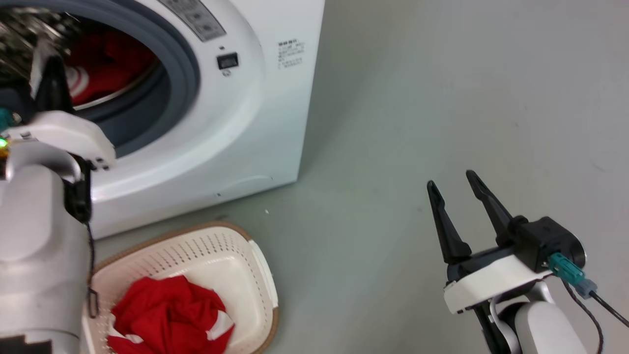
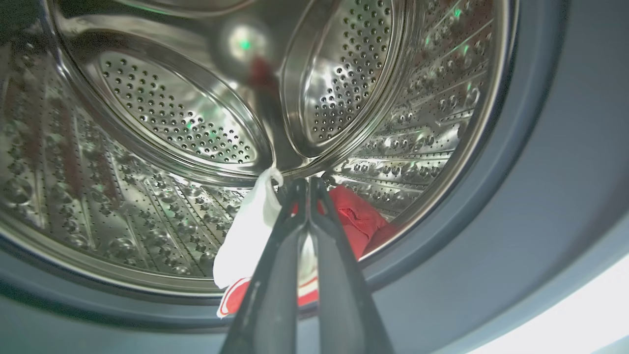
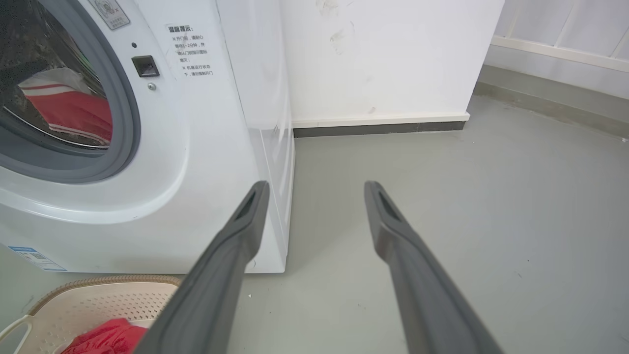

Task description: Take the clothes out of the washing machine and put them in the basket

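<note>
The white washing machine (image 1: 236, 128) stands at the upper left with its porthole uncovered. Red clothes (image 1: 105, 64) with white trim lie in the steel drum (image 2: 162, 113). My left arm reaches into the porthole. There my left gripper (image 2: 307, 183) is shut on the clothes (image 2: 354, 216), and a white part hangs left of the fingers. The cream basket (image 1: 260, 255) sits on the floor in front of the machine and holds another red garment (image 1: 167, 309). My right gripper (image 1: 452, 178) hovers open over the floor to the right, holding nothing.
The grey rubber seal (image 2: 516, 196) rings the porthole close around my left gripper. Bare grey floor (image 1: 442, 98) spreads to the right of the machine and basket. A white wall with a dark baseboard (image 3: 383, 127) stands behind the machine.
</note>
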Tool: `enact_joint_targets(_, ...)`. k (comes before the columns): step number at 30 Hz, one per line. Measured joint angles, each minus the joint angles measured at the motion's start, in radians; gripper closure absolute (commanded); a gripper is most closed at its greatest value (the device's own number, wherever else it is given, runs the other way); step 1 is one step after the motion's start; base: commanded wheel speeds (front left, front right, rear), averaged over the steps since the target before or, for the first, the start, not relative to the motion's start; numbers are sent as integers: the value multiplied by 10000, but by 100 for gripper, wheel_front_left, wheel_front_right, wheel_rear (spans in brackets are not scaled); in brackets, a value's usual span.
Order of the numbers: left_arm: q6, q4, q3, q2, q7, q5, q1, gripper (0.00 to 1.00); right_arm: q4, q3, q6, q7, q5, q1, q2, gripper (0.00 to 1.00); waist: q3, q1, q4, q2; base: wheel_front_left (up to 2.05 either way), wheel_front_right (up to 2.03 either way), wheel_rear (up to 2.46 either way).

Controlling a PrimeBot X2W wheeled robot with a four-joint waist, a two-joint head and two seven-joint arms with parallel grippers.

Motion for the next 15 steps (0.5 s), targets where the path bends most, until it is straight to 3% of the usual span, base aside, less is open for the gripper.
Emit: enact_joint_targets(15,-84,-2972,92,-963,-42,-334,2687,100,-825,-594,-2,792,-339,1197,-2,0,-1941,-2,783,0,0,0,0)
